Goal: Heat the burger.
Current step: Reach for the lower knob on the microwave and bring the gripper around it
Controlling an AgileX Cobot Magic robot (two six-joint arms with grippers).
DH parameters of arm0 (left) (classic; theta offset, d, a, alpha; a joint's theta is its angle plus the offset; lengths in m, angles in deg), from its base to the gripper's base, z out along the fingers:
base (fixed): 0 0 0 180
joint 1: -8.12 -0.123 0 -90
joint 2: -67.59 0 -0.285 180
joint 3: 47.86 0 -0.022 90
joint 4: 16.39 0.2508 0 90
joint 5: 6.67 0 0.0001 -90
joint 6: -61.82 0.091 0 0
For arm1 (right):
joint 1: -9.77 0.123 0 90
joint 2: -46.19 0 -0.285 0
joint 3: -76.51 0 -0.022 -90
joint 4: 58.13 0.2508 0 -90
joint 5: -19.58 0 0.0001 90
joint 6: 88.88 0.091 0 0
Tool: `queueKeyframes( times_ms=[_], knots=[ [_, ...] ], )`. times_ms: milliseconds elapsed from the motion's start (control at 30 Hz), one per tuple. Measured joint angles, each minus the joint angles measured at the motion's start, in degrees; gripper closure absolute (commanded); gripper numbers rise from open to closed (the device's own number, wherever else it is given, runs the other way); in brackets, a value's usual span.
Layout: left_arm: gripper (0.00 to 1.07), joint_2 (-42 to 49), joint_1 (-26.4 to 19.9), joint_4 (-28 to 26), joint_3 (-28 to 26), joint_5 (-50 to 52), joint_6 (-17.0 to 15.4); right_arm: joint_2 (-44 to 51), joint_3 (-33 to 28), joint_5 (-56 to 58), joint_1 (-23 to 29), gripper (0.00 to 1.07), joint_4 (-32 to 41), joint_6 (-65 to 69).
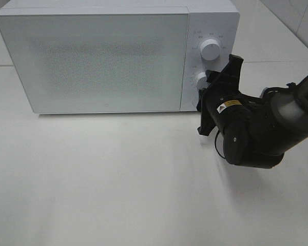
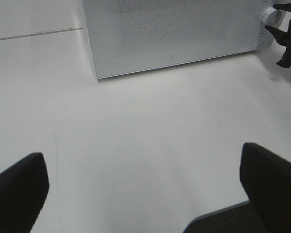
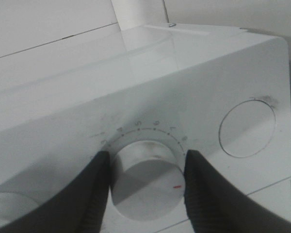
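Between the pads point(image 3: 94, 194) of the right end effector point(image 3: 145, 160), the microwave's point(image 1: 213, 20) lower dial point(image 3: 145, 191) is being gripped; the left end effector point(image 2: 145, 182) is hanging open above the bench point(image 2: 136, 136). The burger is showing nowhere, presumably behind the shut door point(image 1: 92, 61). Pads slipping on smooth plastic risk mis-setting the time.
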Motion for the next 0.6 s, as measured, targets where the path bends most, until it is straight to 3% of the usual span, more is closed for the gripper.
queueKeyframes(
  times_ms=[600],
  knots=[
    [0.04, 0.0, 0.0, 0.0, 0.0, 0.0, 0.0, 0.0, 0.6, 0.0, 0.9, 0.59, 4.2, -6.0]
  ],
)
